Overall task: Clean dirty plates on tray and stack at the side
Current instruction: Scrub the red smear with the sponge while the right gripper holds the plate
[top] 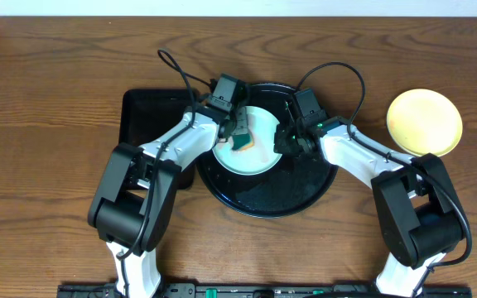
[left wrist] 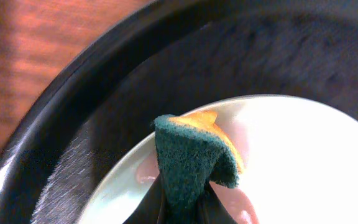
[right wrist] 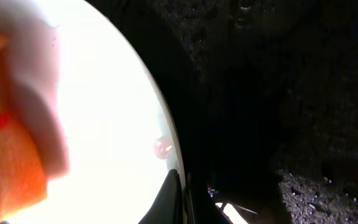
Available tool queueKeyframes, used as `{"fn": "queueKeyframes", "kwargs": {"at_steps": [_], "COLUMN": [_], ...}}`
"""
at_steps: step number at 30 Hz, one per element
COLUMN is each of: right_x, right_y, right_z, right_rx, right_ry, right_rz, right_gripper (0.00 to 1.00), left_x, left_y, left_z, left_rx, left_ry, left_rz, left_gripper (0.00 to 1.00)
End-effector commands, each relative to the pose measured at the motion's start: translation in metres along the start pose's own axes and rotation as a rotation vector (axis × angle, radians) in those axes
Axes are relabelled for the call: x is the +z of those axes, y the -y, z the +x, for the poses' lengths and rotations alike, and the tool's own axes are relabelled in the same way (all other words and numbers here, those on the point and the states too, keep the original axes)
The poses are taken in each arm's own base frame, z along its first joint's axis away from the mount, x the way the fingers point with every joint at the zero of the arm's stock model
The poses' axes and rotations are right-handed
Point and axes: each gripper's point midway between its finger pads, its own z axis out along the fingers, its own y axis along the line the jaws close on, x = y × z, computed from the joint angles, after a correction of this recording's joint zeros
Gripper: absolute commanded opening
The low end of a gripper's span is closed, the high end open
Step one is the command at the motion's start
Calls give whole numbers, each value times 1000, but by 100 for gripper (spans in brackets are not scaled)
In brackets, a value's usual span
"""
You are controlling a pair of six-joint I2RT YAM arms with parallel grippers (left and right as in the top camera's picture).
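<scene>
A pale mint-blue plate (top: 259, 157) lies in the upper left part of the round black tray (top: 288, 194). My left gripper (top: 237, 132) is shut on a green and orange sponge (top: 243, 141) that rests on the plate. In the left wrist view the sponge (left wrist: 191, 158) stands folded on the plate (left wrist: 291, 168) near its rim, with reddish smears beside it. My right gripper (top: 283, 142) is shut on the plate's right rim (right wrist: 169, 134); a red spot (right wrist: 162, 147) sits just inside that rim. The pale yellow plate (top: 424, 122) lies on the bare wood at the right. A second mint-blue plate is not visible.
A smaller rectangular black tray (top: 149, 116) lies left of the round tray, partly under my left arm. The round tray's floor (right wrist: 278, 93) looks wet and speckled. Its rim (left wrist: 73, 106) curves past the wood tabletop (left wrist: 36, 50).
</scene>
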Motion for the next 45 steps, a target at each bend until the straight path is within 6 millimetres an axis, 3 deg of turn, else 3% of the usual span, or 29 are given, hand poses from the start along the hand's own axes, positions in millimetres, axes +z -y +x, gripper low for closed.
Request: {"fn": "queueKeyframes", "kwargs": {"at_steps": [1,7,19,23,32,41,45], "right_x": [3,3,3,3,3,3,3], "right_y": [-8,-8,-9,-10,-9,-9,-9], "right_z": [15,15,13,13,14,15,15], "right_rx": [-17,-17,-17,-18,-18,-17,-17], "right_ry": [-49,-48,-41,-42,-45,-49,-48], "right_rz": [-21,-21,-26,-27,-25,-22,-22], "right_gripper": [1,1,1,1,1,1,1], "left_x": [10,-1,-14,-10,0,6,7], "left_y": [-46,-53,-1,15,26,1,13], "left_z": [30,54,80,72,44,23,21], "left_rx": [11,22,45,88,120,121,108], "left_ry": [-107,-215,-337,-274,-123,-19,-25], "left_rz": [-157,-178,63,78,66,-84,-1], "left_gripper": [7,7,7,7,7,7,7]}}
